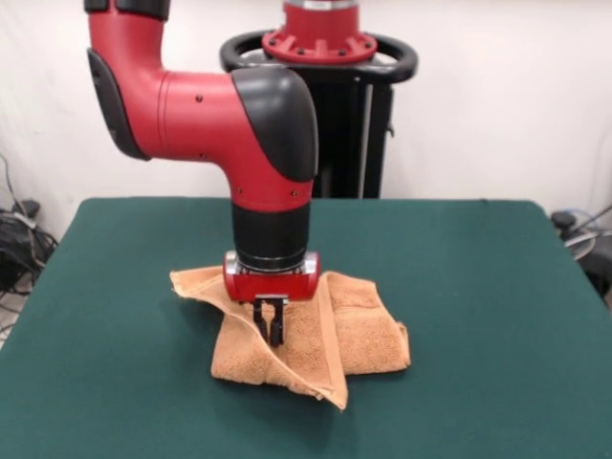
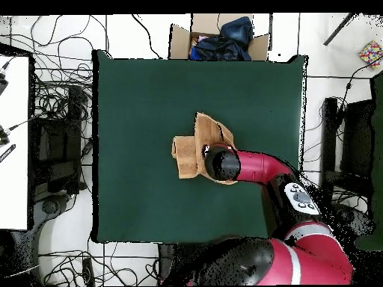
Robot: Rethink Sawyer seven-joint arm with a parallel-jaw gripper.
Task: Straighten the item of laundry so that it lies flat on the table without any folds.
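The orange-tan towel (image 1: 368,335) lies crumpled and folded over itself near the middle of the dark green table (image 1: 478,287). A raised ridge of cloth runs from its far left corner to a point at the front. My gripper (image 1: 271,330) points straight down onto that ridge, with its black fingers close together and pinched on the cloth. In the overhead view the towel (image 2: 187,155) shows in folded layers on the table (image 2: 142,97). There my arm's wrist (image 2: 221,163) covers the gripper and part of the towel.
The robot's pedestal (image 1: 335,105) stands behind the table's far edge. In the overhead view a cardboard box (image 2: 176,39) with dark clothes sits beyond the table's top edge. Cables lie on the floor at left beside a white table (image 2: 13,142).
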